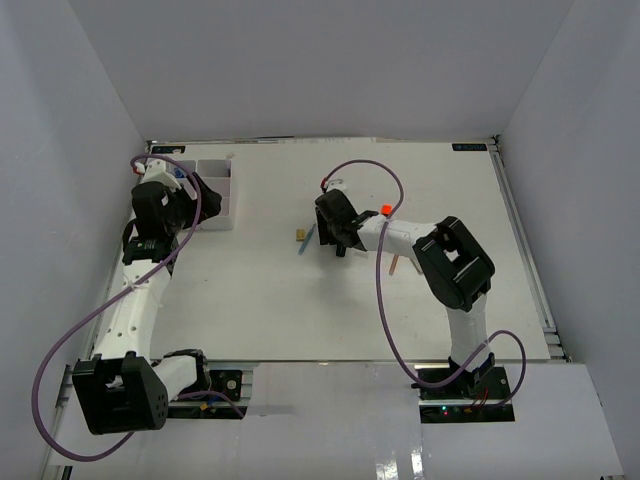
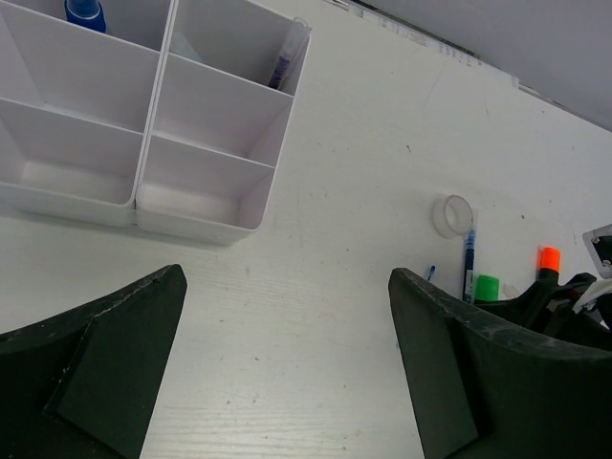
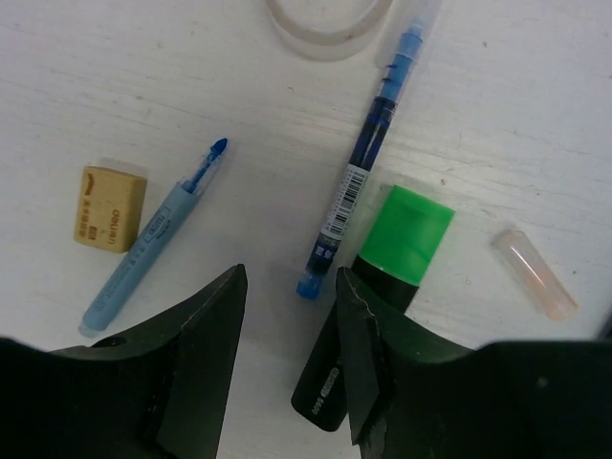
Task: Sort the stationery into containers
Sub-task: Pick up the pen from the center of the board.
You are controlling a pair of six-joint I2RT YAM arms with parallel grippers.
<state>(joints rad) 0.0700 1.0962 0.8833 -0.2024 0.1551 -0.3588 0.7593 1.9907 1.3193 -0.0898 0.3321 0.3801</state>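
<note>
The right end effector [image 3: 287, 359], narrowly parted and empty, hovers with its gap over the lower end of the dark pen [image 3: 359, 172], seemingly to pinch it clear of the highlighter [image 3: 406, 234] just beside, while the left end effector [image 2: 287, 363], wide open and empty, hangs near the tray [image 2: 206, 225] across the surface [image 1: 260, 300].

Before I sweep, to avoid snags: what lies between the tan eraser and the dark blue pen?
Only a pale blue pen lies between the eraser and the dark blue pen; the right wrist view shows it.
</note>
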